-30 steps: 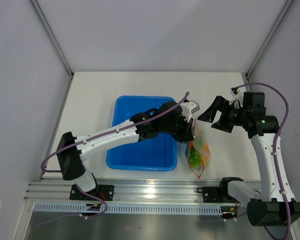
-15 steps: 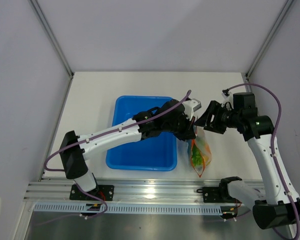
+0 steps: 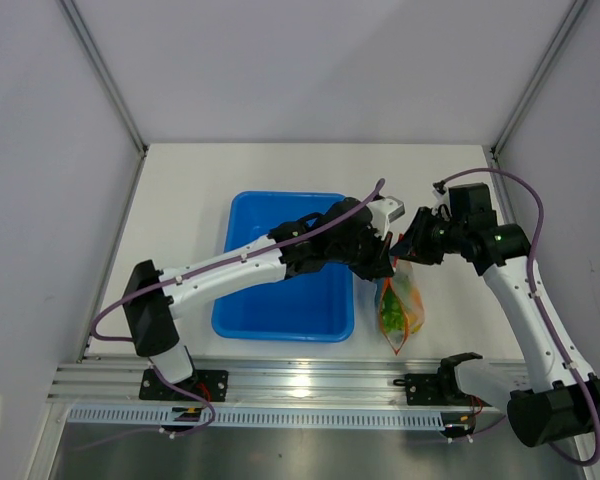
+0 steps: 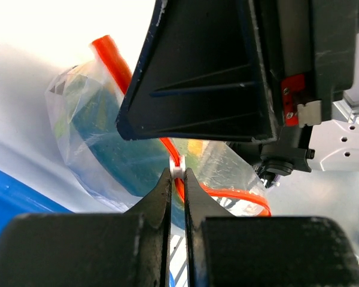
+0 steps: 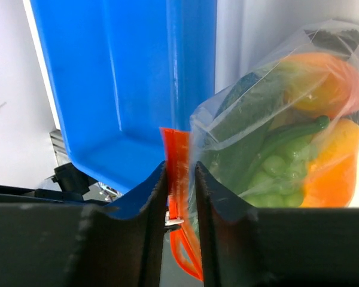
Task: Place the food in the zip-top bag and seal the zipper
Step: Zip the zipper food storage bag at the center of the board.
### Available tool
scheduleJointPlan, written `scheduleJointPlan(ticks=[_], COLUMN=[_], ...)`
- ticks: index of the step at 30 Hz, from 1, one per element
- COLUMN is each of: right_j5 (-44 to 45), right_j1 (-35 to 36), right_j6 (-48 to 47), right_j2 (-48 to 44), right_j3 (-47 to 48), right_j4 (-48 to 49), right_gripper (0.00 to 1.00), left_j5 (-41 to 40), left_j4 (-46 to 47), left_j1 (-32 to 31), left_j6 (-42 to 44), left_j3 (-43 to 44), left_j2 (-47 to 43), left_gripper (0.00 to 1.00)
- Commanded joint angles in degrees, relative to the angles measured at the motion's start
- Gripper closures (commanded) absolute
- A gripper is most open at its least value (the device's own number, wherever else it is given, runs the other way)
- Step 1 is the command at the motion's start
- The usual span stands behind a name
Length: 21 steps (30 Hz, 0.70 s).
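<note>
The zip-top bag (image 3: 399,306) hangs off the table beside the tray, filled with food: an orange fruit (image 5: 323,84), a dark green cucumber (image 5: 239,128) and pale green pieces (image 5: 272,173). My left gripper (image 3: 384,262) is shut on the small white slider (image 4: 177,170) of the orange-red zipper (image 4: 110,57) at the bag's mouth. From the right, my right gripper (image 3: 406,250) has its jaws narrowed onto one end of the zipper (image 5: 179,158), the strip and a fold of clear film standing between them. The two grippers nearly touch.
A blue rectangular tray (image 3: 242,215) sits left of the bag, under the left arm; it fills only the left part of the right wrist view. The metal rail (image 3: 310,380) with both arm bases runs along the near edge. White table lies behind and to the right.
My right gripper swung left from open air to the bag's mouth and narrowed from wide open onto the zipper strip. The left gripper kept its pinch, shifting slightly.
</note>
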Motion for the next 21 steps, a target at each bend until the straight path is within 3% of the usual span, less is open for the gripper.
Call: scheduleJointPlan(ticks=[1, 3, 4, 5, 21], right_j5=[3.29, 4.08, 4.17, 4.35, 9.36], right_j1=[0.28, 0.36, 0.28, 0.28, -2.79], right_j6=[0.19, 0.28, 0.46, 0.81, 2.57], right_j2=[0.30, 0.30, 0.30, 0.21, 2.05], right_j3=[0.13, 0.13, -0.05, -0.14, 6.80], right_j4=[1.31, 1.22, 1.48, 1.57, 0.52], right_gripper=[0.77, 0.85, 0.96, 1.00, 1.00], left_j5=[0.86, 0.86, 0.95, 0.95, 0.59], left_j4=[2.43, 2.25, 2.25, 2.25, 0.76], left_j1=[-0.34, -0.34, -0.34, -0.43, -0.69], left_j6=[-0.63, -0.62, -0.71, -0.80, -2.12], left_j3=[3.40, 3.49, 3.40, 3.49, 0.07], left_j2=[0.08, 0.17, 0.17, 0.17, -3.16], left_gripper=[0.99, 0.99, 1.00, 1.00, 0.99])
